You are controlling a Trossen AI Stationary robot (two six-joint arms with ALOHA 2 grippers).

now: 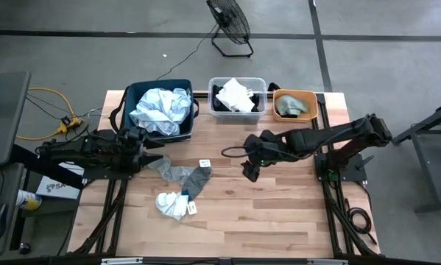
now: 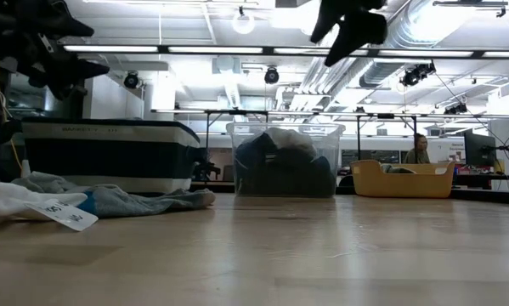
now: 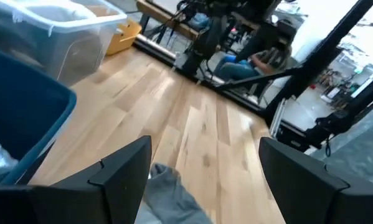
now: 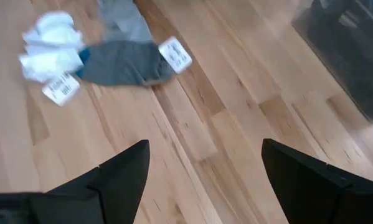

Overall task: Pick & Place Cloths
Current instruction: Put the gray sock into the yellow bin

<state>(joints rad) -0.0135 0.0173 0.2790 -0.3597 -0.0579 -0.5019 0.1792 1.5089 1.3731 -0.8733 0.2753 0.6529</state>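
Note:
Grey socks point(image 1: 182, 175) and a white cloth point(image 1: 171, 204) with paper tags lie flat on the wooden table, left of centre; they also show in the right wrist view point(image 4: 121, 62). Pale blue cloths point(image 1: 160, 110) lie in the navy bin point(image 1: 132, 94). White and black cloths point(image 1: 235, 94) fill the clear tub point(image 1: 260, 82). My left gripper point(image 1: 151, 157) is open and empty, above the table just left of the grey socks point(image 3: 167, 193). My right gripper point(image 1: 248, 171) is open and empty, above the table right of the socks.
An orange tub point(image 1: 295, 105) with a grey item stands at the far right. Bare wood point(image 1: 279, 213) lies at the near right. A fan point(image 1: 230, 26) stands on the floor beyond the table. A person point(image 2: 417, 150) sits in the room behind.

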